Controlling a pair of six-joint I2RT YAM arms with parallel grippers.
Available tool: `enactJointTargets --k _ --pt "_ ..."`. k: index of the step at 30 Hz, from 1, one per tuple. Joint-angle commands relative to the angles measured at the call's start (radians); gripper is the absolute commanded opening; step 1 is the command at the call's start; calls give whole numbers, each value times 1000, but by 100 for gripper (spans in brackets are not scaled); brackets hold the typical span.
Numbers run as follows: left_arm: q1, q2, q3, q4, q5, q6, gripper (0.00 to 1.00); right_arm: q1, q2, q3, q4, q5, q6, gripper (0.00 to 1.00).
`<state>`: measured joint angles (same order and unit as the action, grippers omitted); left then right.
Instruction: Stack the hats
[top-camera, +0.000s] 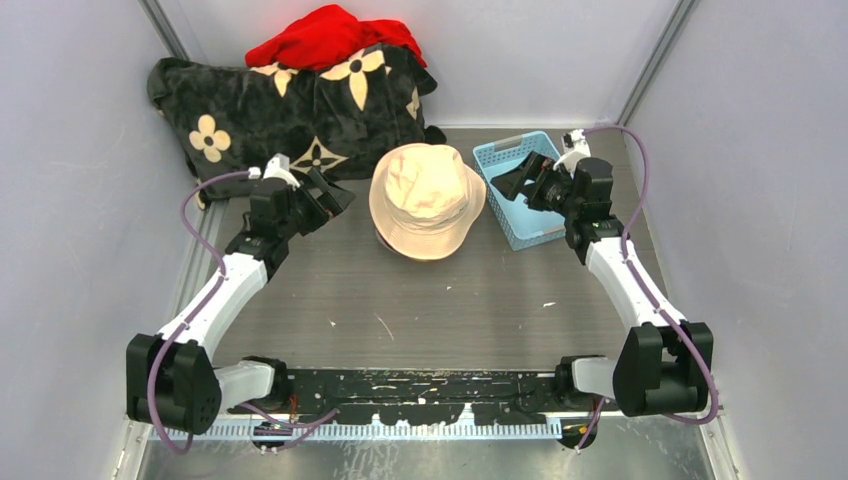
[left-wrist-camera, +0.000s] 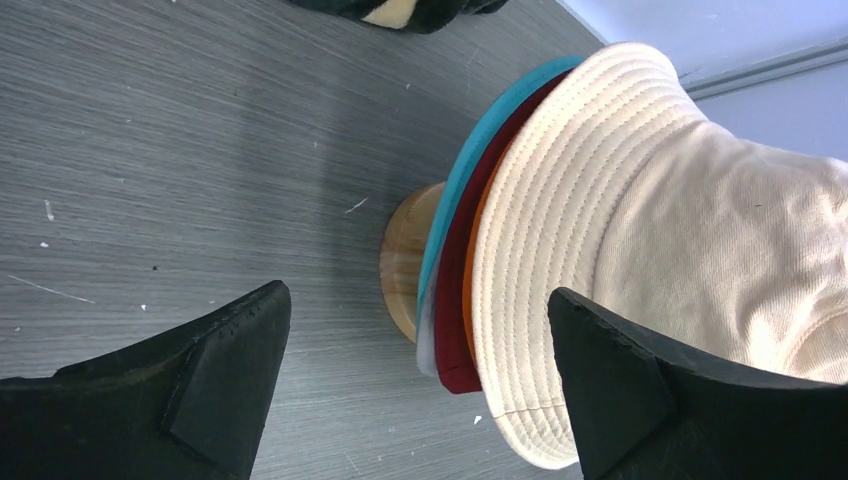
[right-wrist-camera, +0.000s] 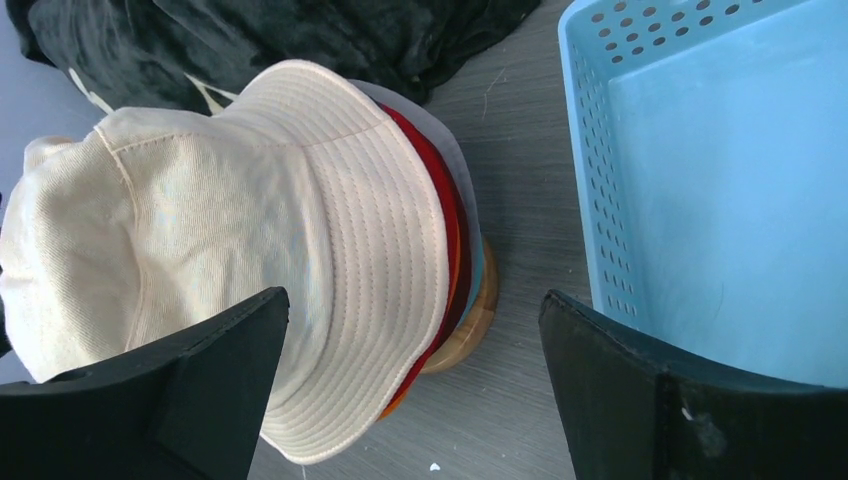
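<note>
The grey worktop (top-camera: 420, 300) carries everything. The landmark is the cream hat (top-camera: 427, 200), which lies on top of the stack of hats in the far middle.

Behind and to the left of the cream hat lies a black blanket (top-camera: 250, 110) with cream flower marks, its edge near the brim. A red cloth heap (top-camera: 320, 40) sits on the blanket, farther behind the hat.

Under the cream hat, the wrist views show only the brim edges of other hats: teal (left-wrist-camera: 470, 165), maroon (left-wrist-camera: 455, 330), orange (left-wrist-camera: 468, 300) and a pale grey one (left-wrist-camera: 428, 345). The stack rests on a round wooden stand (left-wrist-camera: 405, 260), which stands upright on the worktop.

Just to the right of the cream hat is a light blue perforated basket (top-camera: 512, 222).

The left hand (top-camera: 335, 195) hovers to the left of the cream hat, clear of it, with its fingers apart and nothing in them. The right hand (top-camera: 512, 180) hangs to the right of the hat, over the basket, with its fingers also spread and holding nothing.
</note>
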<state>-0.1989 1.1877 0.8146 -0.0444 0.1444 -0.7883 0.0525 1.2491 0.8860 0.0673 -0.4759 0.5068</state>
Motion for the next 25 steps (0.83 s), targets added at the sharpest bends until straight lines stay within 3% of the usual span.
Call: enactJointTargets --k 1,4,8,25 --pt "4 -16 58 60 -4 -3 100 -1 -26 42 20 108 -11 100" --pt "5 -15 88 19 -47 14 100 0 -27 67 -49 341 40 100" --pt "5 -7 107 -5 -76 25 100 0 -39 48 -25 540 114 100" --pt "5 -2 81 78 -69 18 100 0 -36 62 0 573 101 100"
